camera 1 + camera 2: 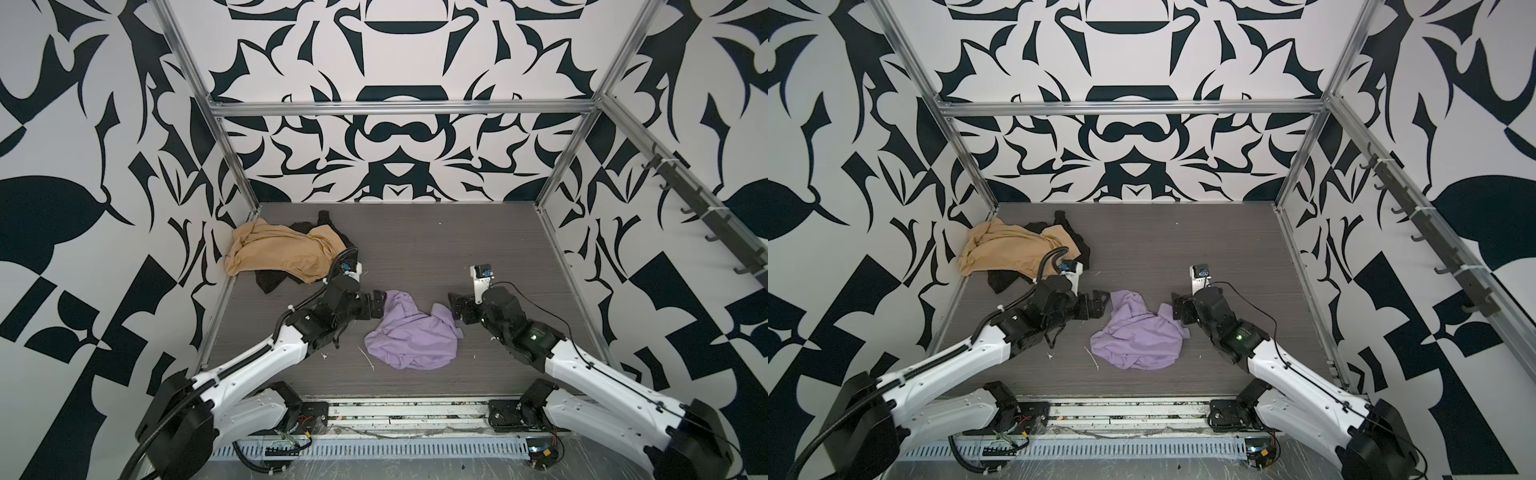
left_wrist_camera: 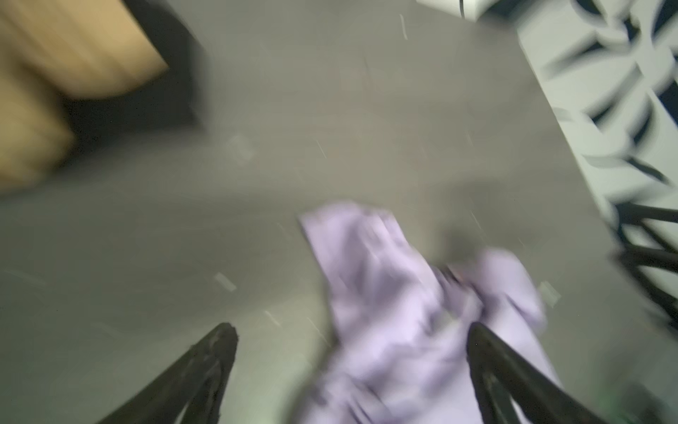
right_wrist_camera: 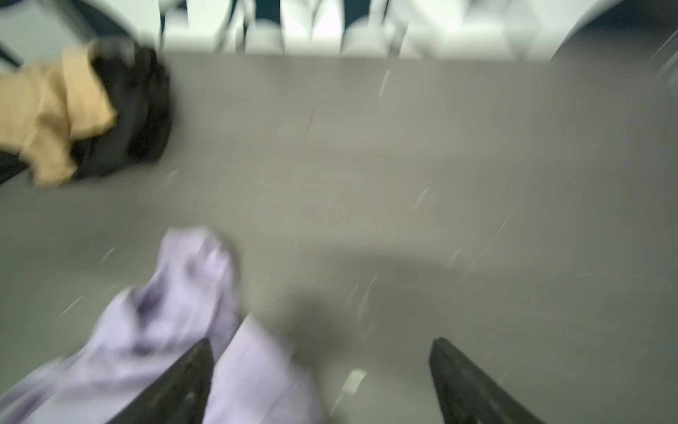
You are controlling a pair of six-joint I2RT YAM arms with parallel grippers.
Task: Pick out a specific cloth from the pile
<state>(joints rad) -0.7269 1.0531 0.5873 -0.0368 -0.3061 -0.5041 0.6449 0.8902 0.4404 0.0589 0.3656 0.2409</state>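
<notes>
The cloth [image 1: 411,338] [image 1: 1138,338] is a crumpled lavender garment lying by itself on the grey table, apart from the pile. In both top views the pile [image 1: 282,253] [image 1: 1013,249] of tan and black garments sits in the far left corner. My left gripper [image 1: 379,304] [image 1: 1100,304] is at the cloth's left upper edge, open. In the blurred left wrist view its jaws [image 2: 352,330] stand wide, with the cloth [image 2: 403,312] under them. My right gripper [image 1: 455,306] [image 1: 1177,306] [image 3: 323,345] is at the cloth's right edge, open, with one finger over the cloth [image 3: 165,330].
The table [image 1: 457,249] is boxed in by patterned walls and aluminium frame posts [image 1: 232,158]. A rail of dark hooks [image 1: 706,224] runs along the right wall. Small white scraps [image 1: 368,359] lie near the cloth. The pile also appears in both wrist views [image 2: 55,73] [image 3: 73,110].
</notes>
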